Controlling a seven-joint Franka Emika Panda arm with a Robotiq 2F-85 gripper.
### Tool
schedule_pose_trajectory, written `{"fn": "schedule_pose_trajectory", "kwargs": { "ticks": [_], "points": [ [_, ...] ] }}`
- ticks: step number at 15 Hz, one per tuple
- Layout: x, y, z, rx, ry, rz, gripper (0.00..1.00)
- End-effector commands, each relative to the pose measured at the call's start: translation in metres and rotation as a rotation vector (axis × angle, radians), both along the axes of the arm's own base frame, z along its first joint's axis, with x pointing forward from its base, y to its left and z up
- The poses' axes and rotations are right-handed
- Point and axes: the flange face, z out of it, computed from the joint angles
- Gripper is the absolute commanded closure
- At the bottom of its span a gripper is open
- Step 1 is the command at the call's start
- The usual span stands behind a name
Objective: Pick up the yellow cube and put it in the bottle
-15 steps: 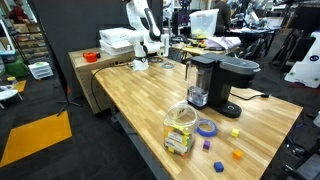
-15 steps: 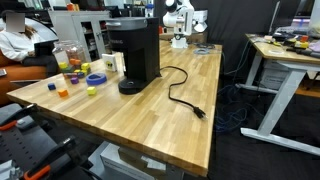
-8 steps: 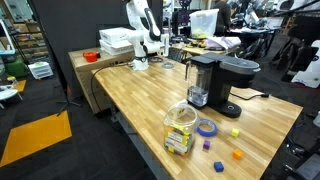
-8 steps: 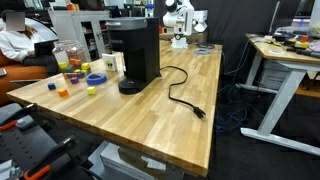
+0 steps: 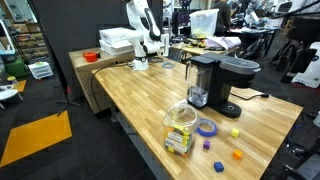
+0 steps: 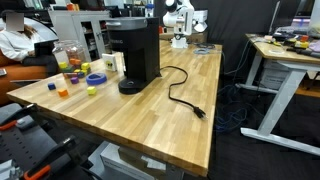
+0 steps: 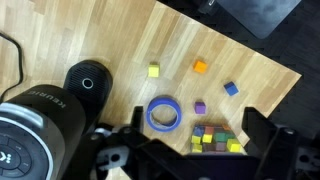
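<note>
The yellow cube lies on the wooden table beyond a blue tape ring; it also shows in both exterior views. The bottle, a clear wide-mouthed jar holding several coloured blocks, stands next to the ring. My gripper is open and empty, high above the table, with its dark fingers framing the jar and ring. In the exterior views the white arm stands at the far end of the table, well away from the cube.
A black coffee maker stands beside the ring, its cord trailing over the table. Orange, blue and purple blocks lie near the cube. The table edge is close behind them.
</note>
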Motion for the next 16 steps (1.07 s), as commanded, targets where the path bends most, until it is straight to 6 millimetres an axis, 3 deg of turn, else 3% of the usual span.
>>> {"fn": "schedule_pose_trajectory", "kwargs": {
  "ticks": [1, 6, 7, 9, 16],
  "points": [
    [0.013, 0.004, -0.019, 0.030, 0.024, 0.024, 0.00],
    [0.024, 0.014, -0.068, 0.069, 0.078, 0.040, 0.00],
    [0.021, 0.014, -0.057, 0.034, 0.072, 0.026, 0.00],
    [0.022, 0.015, -0.065, 0.032, 0.087, 0.026, 0.00],
    [0.022, 0.015, -0.056, 0.025, 0.056, 0.025, 0.00]
  ]
}}
